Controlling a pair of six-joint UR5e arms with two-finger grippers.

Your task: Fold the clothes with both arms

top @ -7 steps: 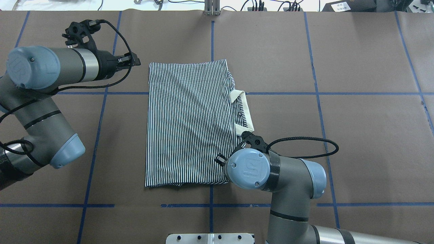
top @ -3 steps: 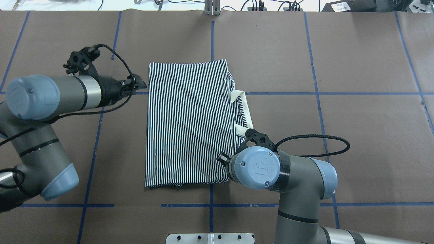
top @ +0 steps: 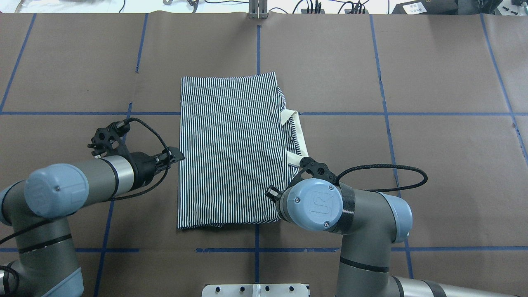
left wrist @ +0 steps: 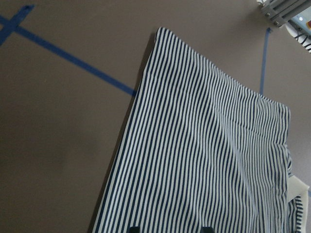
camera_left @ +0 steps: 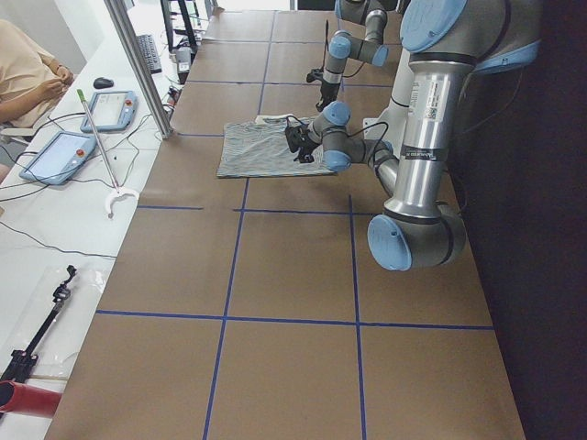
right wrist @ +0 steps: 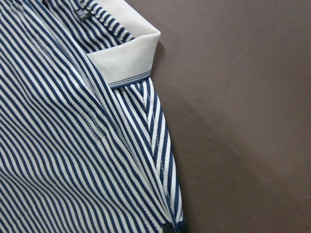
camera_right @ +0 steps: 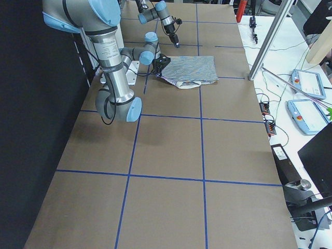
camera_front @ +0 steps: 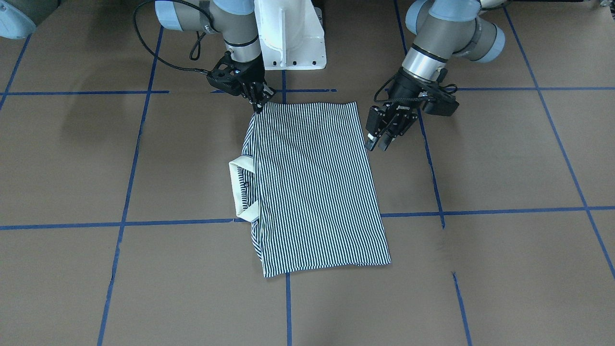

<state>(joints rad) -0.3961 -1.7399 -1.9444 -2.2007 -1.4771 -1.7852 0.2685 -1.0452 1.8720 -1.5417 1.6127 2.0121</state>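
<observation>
The striped polo shirt (top: 231, 152) lies flat as a folded rectangle mid-table, its cream collar (top: 298, 138) sticking out on my right side. My left gripper (top: 177, 156) hovers open just beside the shirt's left edge, about halfway along it; in the front view it is the left gripper (camera_front: 378, 143) on the right, with nothing between its fingers. My right gripper (camera_front: 259, 105) is shut on the shirt's near right corner, which stays low on the table. In the overhead view my right wrist hides it. The right wrist view shows the shirt (right wrist: 63, 145) and collar (right wrist: 126, 53) up close.
Brown table paper carries a blue tape grid (top: 387, 113). The white pedestal base (camera_front: 288, 33) stands at the near edge. A metal post (camera_left: 138, 64), tablets (camera_left: 60, 156) and a seated person (camera_left: 23, 73) are beyond the far edge.
My left arm swung from the shirt's far left corner back toward me along the left edge, to mid-edge. My right arm shifted slightly rightward at the near right corner.
</observation>
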